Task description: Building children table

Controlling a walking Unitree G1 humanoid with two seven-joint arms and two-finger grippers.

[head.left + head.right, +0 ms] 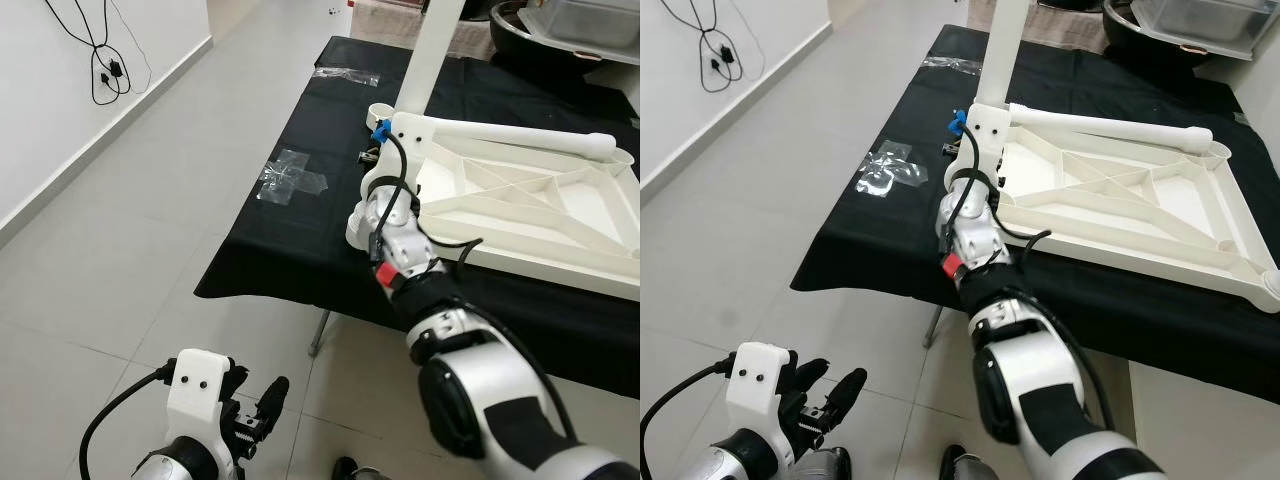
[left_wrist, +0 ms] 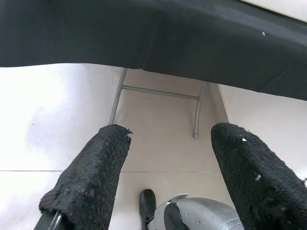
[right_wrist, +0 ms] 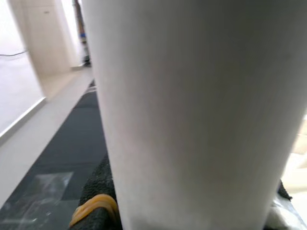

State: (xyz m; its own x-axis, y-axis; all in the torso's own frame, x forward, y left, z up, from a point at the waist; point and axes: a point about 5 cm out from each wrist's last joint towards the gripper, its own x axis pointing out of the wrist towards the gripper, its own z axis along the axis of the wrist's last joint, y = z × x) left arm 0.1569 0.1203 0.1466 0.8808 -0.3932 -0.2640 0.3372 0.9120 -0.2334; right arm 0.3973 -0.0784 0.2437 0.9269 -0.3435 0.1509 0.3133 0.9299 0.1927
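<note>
A black-draped table (image 1: 270, 250) stands on pale floor tiles (image 1: 120, 260) near a white wall with dangling cables (image 1: 105, 60). On it the white upturned tabletop (image 1: 1120, 215) lies flat, one leg (image 1: 1005, 50) upright at its near corner. The right gripper (image 1: 975, 140) grasps that leg. The left gripper (image 2: 168, 177) hangs low, fingers spread, over the floor

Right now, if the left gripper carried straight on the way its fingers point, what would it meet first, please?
Probably the pale tiled floor under the black-draped table, or its metal leg frame ahead of the open left gripper. Depth is unclear.
</note>
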